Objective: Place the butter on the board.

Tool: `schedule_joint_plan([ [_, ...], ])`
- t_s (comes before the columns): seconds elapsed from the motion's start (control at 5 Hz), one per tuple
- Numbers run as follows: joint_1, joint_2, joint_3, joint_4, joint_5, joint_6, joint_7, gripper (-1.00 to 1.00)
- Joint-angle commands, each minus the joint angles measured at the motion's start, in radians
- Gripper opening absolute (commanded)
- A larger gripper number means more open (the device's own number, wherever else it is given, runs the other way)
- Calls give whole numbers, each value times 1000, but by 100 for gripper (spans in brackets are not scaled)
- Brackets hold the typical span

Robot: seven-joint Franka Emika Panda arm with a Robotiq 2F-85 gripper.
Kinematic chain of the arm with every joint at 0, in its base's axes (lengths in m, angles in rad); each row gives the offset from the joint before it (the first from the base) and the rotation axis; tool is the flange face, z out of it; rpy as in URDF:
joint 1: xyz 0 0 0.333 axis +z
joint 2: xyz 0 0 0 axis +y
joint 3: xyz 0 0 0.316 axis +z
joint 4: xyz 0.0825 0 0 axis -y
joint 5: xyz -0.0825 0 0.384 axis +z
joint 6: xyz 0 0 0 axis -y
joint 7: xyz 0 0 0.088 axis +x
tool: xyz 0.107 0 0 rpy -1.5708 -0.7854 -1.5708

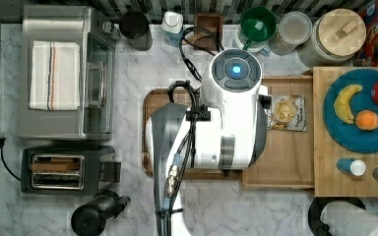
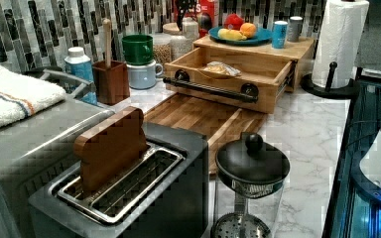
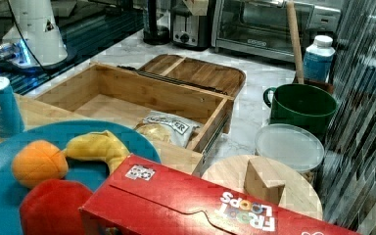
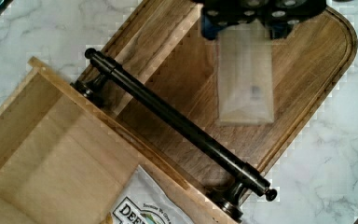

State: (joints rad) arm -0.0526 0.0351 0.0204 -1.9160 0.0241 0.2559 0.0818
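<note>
The butter [image 4: 245, 84] is a pale, wrapped stick that hangs between my gripper's [image 4: 245, 29] dark fingers, and the gripper is shut on it. Below it lies the dark wooden board [image 4: 303, 79] with a rounded corner, and the butter is over the board's middle. The left view shows the board [image 2: 198, 116] bare, in front of the open drawer. In the top view my white arm [image 1: 226, 118] covers most of the board [image 1: 151, 101].
An open light-wood drawer [image 4: 42, 154] with a black bar handle [image 4: 177, 123] overlaps the board's edge and holds a snack bag [image 1: 288, 112]. A toaster [image 1: 59, 169], toaster oven [image 1: 64, 73] and French press [image 1: 96, 216] stand on the top view's left. A fruit plate [image 1: 359, 137] sits at the top view's right.
</note>
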Motion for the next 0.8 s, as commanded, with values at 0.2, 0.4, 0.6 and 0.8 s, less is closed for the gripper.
schedule_joint_plan([
  [0.2,-8,0,8,0,1,1,1,-100],
  [0.4,5,-33,18,-33,15,14,70,-100],
  [0.6,29,-84,42,-66,31,29,180,-100],
  [0.8,59,-126,71,-125,16,77,306,-100],
])
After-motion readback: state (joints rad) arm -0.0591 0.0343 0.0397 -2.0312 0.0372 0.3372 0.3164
